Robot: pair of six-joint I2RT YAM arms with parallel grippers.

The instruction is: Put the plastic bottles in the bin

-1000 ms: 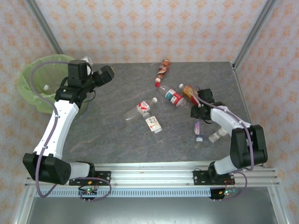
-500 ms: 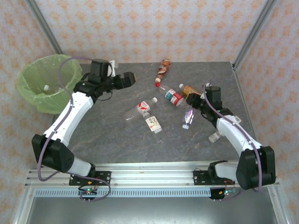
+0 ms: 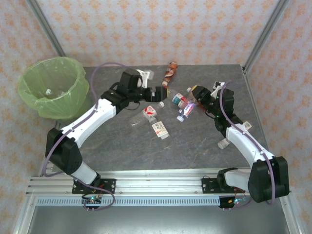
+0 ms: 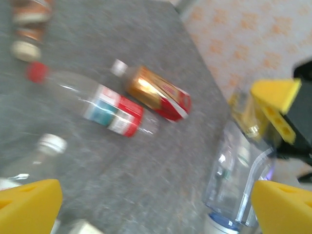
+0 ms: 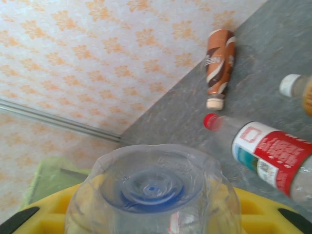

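My right gripper (image 3: 196, 101) is shut on a clear blue-capped bottle (image 3: 185, 111), held above the table; its round base (image 5: 155, 189) sits between the yellow fingers (image 5: 44, 214). My left gripper (image 3: 159, 93) is open and empty, its yellow fingertips (image 4: 29, 204) wide apart over the table, close to that held bottle (image 4: 238, 176). On the table lie a red-capped bottle with a red/blue label (image 3: 179, 100) (image 4: 100, 105), an amber bottle (image 4: 155, 92), a brown-red bottle (image 3: 169, 73) (image 5: 218, 59), and clear bottles (image 3: 148, 114) (image 3: 161, 129) (image 3: 225, 142). The green-lined bin (image 3: 52, 87) stands far left.
A metal frame post (image 3: 263, 34) rises at the table's back right corner, and another (image 3: 46, 29) behind the bin. Patterned walls close in the back and sides. A bottle (image 3: 48, 91) lies inside the bin. The near rail (image 3: 156, 183) carries both arm bases.
My left arm swung from over the bin to the middle of the table. My right gripper lifted the blue-capped bottle off the table and carried it up and left.
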